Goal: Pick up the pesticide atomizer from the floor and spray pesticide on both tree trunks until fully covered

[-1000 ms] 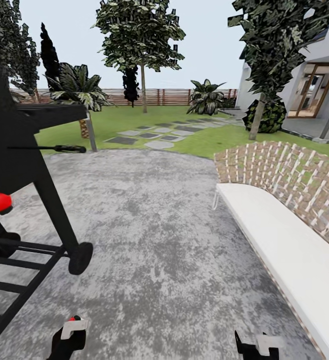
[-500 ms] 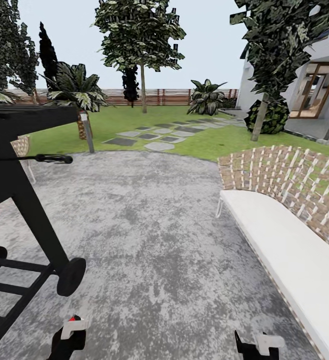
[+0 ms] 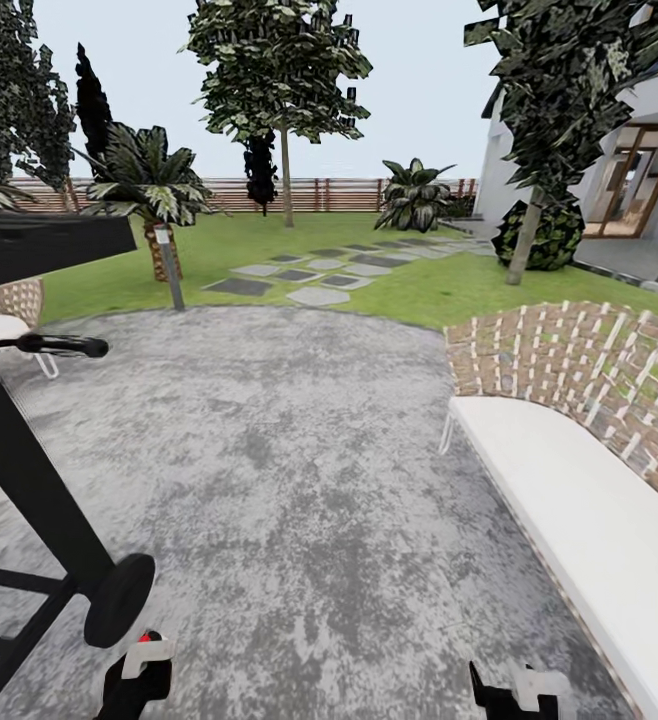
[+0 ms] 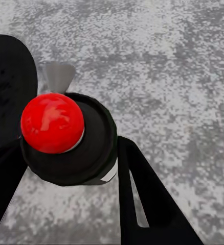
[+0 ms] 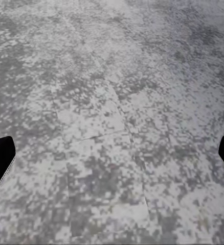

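- grey mottled paving (image 3: 299,480) lies underfoot; the view has advanced, the black wheeled grill (image 3: 29,470) sliding further left than a second ago.
- left gripper (image 4: 66,168) is clamped on a black atomizer (image 4: 79,148) with a red knob.
- right gripper (image 5: 112,153) fingers are spread wide, holding nothing.
- two pale-trunked trees (image 3: 285,150) stand ahead on the lawn (image 3: 409,285).

Upright pale-trunked tree with blocky dark green canopy (image 3: 285,150) far back on green lawn (image 3: 259,250) near reddish slat fence (image 3: 319,192). Leaning-trunk tree (image 3: 525,235) right, beside round bush.
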Tool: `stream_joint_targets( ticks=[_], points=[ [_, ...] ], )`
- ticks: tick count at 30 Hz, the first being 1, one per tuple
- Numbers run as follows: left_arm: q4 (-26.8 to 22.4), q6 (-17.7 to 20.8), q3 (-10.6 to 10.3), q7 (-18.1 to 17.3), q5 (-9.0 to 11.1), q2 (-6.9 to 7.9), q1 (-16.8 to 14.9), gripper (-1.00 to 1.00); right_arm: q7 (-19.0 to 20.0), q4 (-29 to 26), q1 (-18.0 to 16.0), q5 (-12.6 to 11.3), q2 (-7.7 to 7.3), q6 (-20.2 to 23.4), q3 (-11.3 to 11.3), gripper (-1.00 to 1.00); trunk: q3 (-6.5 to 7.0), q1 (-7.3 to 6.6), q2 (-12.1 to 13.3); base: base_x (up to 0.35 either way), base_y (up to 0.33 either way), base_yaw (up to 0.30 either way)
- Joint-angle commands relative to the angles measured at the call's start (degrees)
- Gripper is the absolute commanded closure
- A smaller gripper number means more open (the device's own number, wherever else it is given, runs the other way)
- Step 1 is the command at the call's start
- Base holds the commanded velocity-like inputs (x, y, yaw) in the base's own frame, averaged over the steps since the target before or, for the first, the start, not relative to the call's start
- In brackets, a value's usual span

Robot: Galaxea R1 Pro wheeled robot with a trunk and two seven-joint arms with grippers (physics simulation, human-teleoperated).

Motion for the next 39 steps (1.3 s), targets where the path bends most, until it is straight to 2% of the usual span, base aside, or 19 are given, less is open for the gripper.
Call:
stream_joint_targets(
  ticks=[1,39],
  points=[
    [0.0,-0.2,0.2,-0.3,0.2,-0.02,0.0,1.0,0.0,0.0,0.0,0.0,0.02,-0.2,0.0,-1.0,0.0,0.02,0.0,0.337,0.0,0.0],
    [0.0,-0.2,0.2,-0.3,0.2,0.01,0.0,1.0,0.0,0.0,0.0,0.0,0.02,-0.2,0.0,-1.0,0.3,0.02,0.0,0.337,0.0,0.0]
  ],
)
